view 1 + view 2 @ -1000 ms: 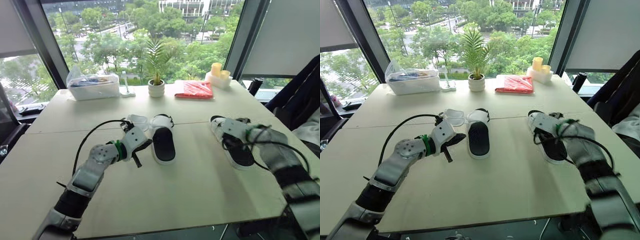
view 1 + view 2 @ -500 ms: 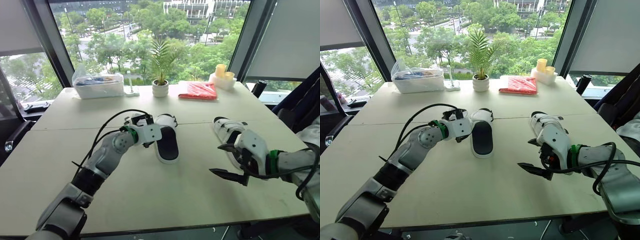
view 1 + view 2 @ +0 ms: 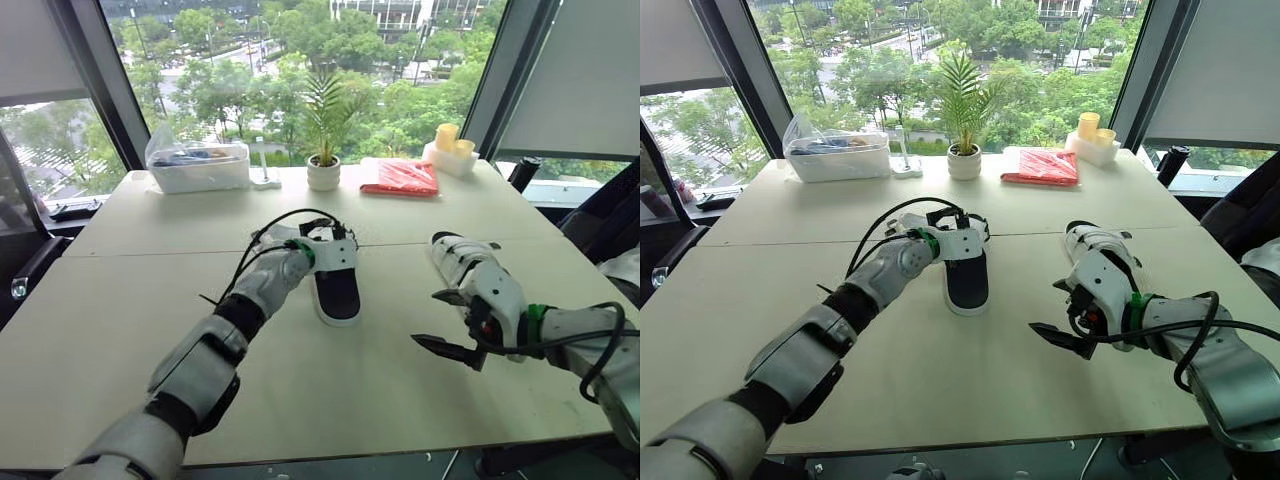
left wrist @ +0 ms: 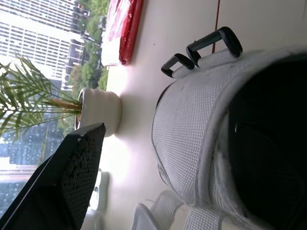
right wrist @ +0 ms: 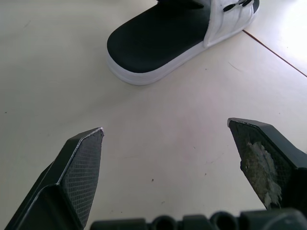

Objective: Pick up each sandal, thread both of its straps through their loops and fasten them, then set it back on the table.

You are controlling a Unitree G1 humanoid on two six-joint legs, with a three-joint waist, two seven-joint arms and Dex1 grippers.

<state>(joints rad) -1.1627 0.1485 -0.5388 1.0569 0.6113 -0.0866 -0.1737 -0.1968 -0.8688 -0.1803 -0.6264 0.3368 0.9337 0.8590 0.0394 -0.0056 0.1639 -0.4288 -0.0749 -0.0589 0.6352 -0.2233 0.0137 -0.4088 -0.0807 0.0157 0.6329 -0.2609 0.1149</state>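
1. Eye views: The middle sandal (image 3: 338,292) lay flat on the tabletop (image 3: 150,280), heel toward the robot. The left gripper (image 3: 322,238) was at its strap end, touching or just beside the upper. I could not tell whether that gripper was wide or closed. The right sandal (image 3: 455,255) lay well apart from the middle one. The right gripper (image 3: 440,322) hovered just in front of it, spread wide and holding nothing.

2. Left wrist view: The white mesh upper (image 4: 201,124) was very close. Two black loops (image 4: 216,42) stood on its far side, and loose straps (image 4: 163,213) showed at the near edge. The step in hand looked like picking up the middle sandal. A good grasp would take the upper or the sole edge and leave the loops and strap ends free for threading.

3. Right wrist view: The right gripper's fingers were far apart above bare tabletop, and the middle sandal lay ahead of them. Once the sandal is lifted, this gripper should probably pinch a strap near its tip so that it feeds straight into a loop without folding.
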